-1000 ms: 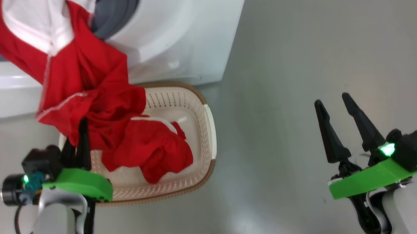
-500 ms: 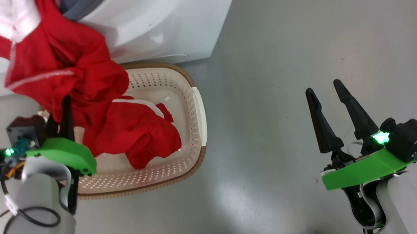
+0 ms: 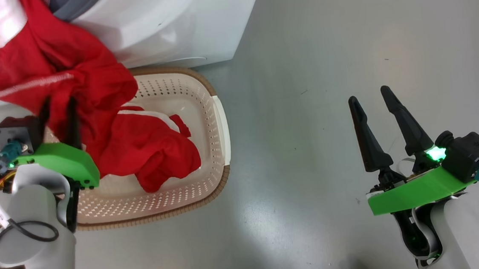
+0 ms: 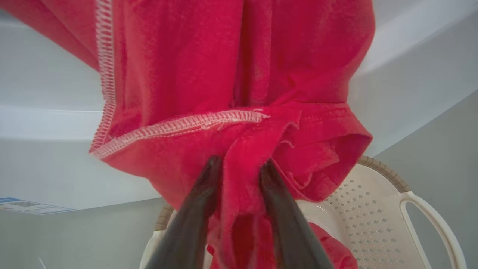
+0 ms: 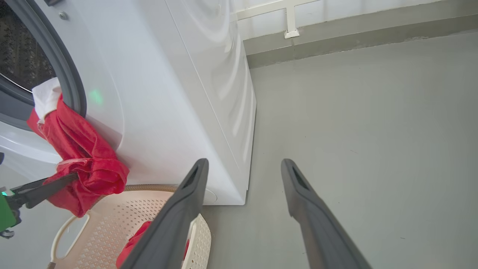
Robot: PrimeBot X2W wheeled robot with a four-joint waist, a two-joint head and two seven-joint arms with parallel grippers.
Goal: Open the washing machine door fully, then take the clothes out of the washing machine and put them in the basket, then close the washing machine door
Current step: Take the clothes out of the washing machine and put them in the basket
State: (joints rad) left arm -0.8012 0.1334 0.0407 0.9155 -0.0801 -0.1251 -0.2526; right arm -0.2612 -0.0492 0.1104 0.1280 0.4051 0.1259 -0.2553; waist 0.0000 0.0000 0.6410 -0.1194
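Note:
The red clothes (image 3: 68, 79) hang from the washing machine (image 3: 162, 21) opening down into the cream basket (image 3: 218, 123) on the floor in front of it. My left gripper (image 3: 57, 107) is over the basket's left side, opening around a bunched fold of the clothes (image 4: 224, 74). In the left wrist view, cloth lies loose between the left gripper's (image 4: 240, 162) fingers. The lower part of the garment lies inside the basket (image 4: 373, 209). My right gripper (image 3: 369, 95) is open and holds nothing, far to the right over bare floor. The washing machine door is out of view.
The right wrist view has the grey gasket (image 5: 71, 74) and steel drum (image 5: 18, 56), with a white part of the garment caught at the opening. Grey floor (image 3: 321, 38) stretches right of the machine to a wall base (image 5: 336, 48).
The head camera has shifted, so the whole picture slid up and left. My left gripper was shut on the clothes and is now opening around them, and has drawn a little further left of the basket. The right gripper stays open.

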